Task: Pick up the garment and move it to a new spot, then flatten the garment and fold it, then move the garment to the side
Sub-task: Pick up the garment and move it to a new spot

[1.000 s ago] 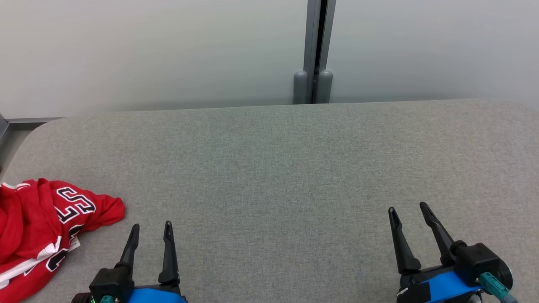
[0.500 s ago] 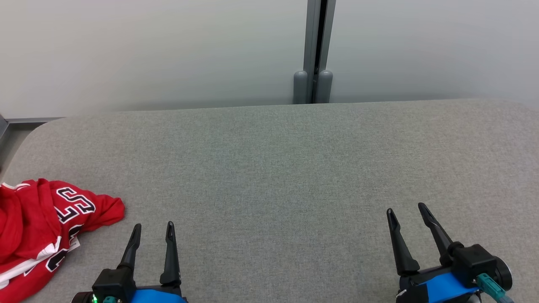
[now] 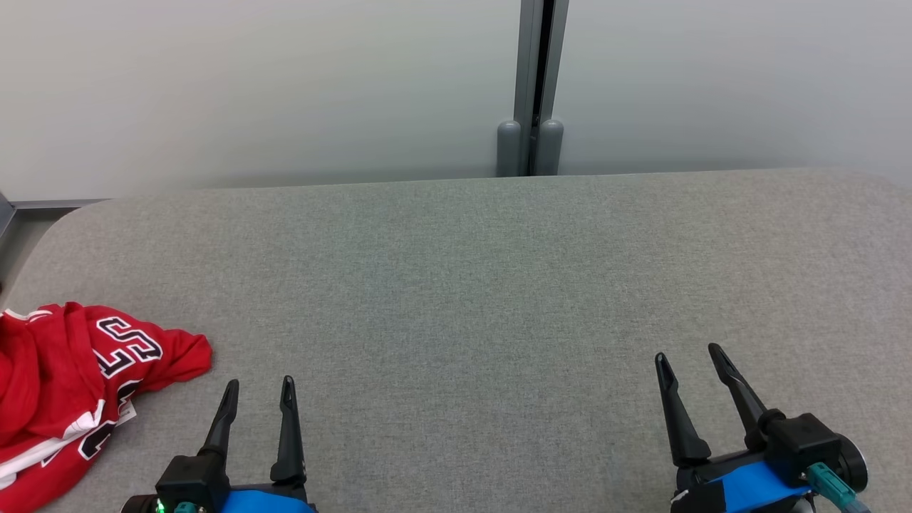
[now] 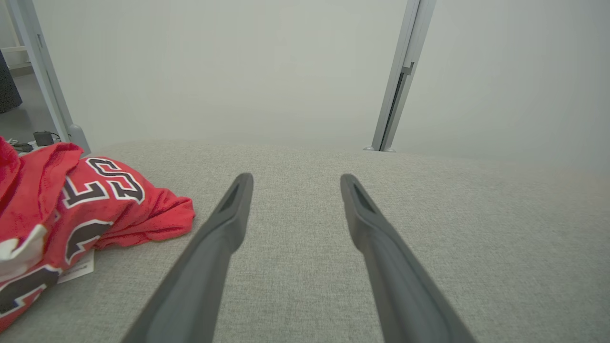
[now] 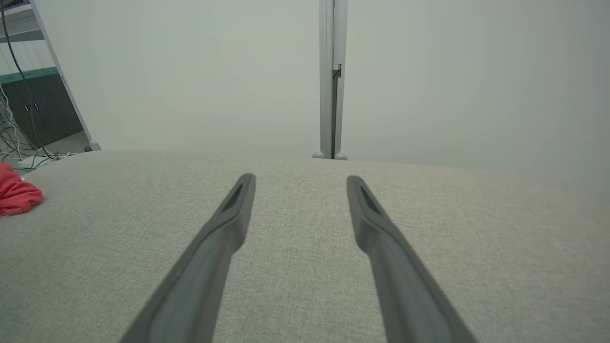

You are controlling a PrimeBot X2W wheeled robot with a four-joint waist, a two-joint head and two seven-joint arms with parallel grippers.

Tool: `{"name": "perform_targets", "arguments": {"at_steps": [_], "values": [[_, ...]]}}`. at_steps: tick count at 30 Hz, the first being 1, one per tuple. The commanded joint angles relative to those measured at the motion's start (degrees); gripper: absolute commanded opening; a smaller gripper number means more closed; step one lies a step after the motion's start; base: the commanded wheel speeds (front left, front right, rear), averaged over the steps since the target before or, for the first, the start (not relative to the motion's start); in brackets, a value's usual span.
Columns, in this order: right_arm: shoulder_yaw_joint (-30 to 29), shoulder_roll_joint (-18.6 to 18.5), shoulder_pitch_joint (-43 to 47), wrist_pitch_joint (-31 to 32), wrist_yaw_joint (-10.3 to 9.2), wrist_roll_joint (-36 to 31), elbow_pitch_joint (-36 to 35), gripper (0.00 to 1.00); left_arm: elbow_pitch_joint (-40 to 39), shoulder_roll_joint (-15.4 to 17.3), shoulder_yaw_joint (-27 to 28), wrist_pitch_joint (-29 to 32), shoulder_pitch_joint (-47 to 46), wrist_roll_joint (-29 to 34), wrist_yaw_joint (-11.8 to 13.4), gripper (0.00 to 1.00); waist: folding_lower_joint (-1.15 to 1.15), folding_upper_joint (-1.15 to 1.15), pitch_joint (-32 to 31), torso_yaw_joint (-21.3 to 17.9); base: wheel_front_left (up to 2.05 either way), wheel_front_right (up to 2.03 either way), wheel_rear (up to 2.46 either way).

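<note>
Garment (image 3: 68, 385), a crumpled red jersey, lies at the lower left of the head view, cut off by the frame's left edge. Left claw (image 3: 259, 382), near it, and right claw (image 3: 688, 352), at lower right, stand apart and empty, barely shifted in the last second, so pickup hasn't begun. Grey counter (image 3: 456, 285) lies bare through centre and right, giving room.

Red garment (image 3: 64, 385): big black block lettering (image 3: 128, 345) w/ white outline across the crumpled fabric. Two chars legible, approx. "S" and "T", lying sideways in head view; the left wrist view shows the same pair closer. More black/white chars lower on the cloth are cut by folds and unreadable. A small white tag (image 3: 125, 412) at the garment's edge lies on the tabletop (image 3: 499, 285); print too small to read.
</note>
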Motion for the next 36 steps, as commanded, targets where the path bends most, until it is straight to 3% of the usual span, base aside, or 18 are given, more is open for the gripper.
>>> {"name": "perform_targets", "arguments": {"at_steps": [1, 5, 9, 25, 30, 36], "values": [[-0.2, -0.3, -0.1, -0.3, 0.02, -0.1, -0.1, 1.0, -0.1, 0.1, 0.1, -0.2, 0.3, 0.0, 0.2, 1.0, 0.0, 0.0, 0.0, 0.1, 0.0, 0.0, 0.0], [-0.6, -0.3, 0.0, -0.3, 0.02, 0.1, -0.3, 1.0, -0.1, 0.1, -0.2, -0.2, -0.1, 0.0, 0.1, 1.0, 0.0, 0.0, 0.3, 0.6, 0.0, 0.0, 0.0], [-0.7, -0.3, -0.1, -0.3, 0.02, 0.2, -0.6, 1.0, -0.3, 0.2, -0.4, -0.2, -1.1, 0.3, 0.2, 1.0, 0.0, 0.0, 0.6, 3.9, 0.0, 0.0, 0.0], [1.2, -0.3, 0.7, -0.3, 0.02, 0.2, -1.0, 1.0, -1.2, 0.1, 2.1, -0.2, 0.3, 1.0, 0.4, 1.0, 0.0, 0.0, -0.1, 25.2, 0.0, 0.0, 0.0], [2.7, -0.3, 0.5, -0.3, 0.02, 0.4, -0.7, 1.0, -1.3, 0.1, 3.5, -0.2, 1.0, 0.9, 0.2, 1.0, 0.0, 0.0, -0.2, 28.3, 0.0, 0.0, 0.0], [3.4, -0.3, 0.5, -0.3, 0.02, 0.4, -0.8, 1.0, -1.7, 0.1, 4.9, -0.2, 1.3, 0.5, 0.2, 1.0, 0.0, 0.0, -0.1, 29.0, 0.0, 0.0, 0.0]]}}
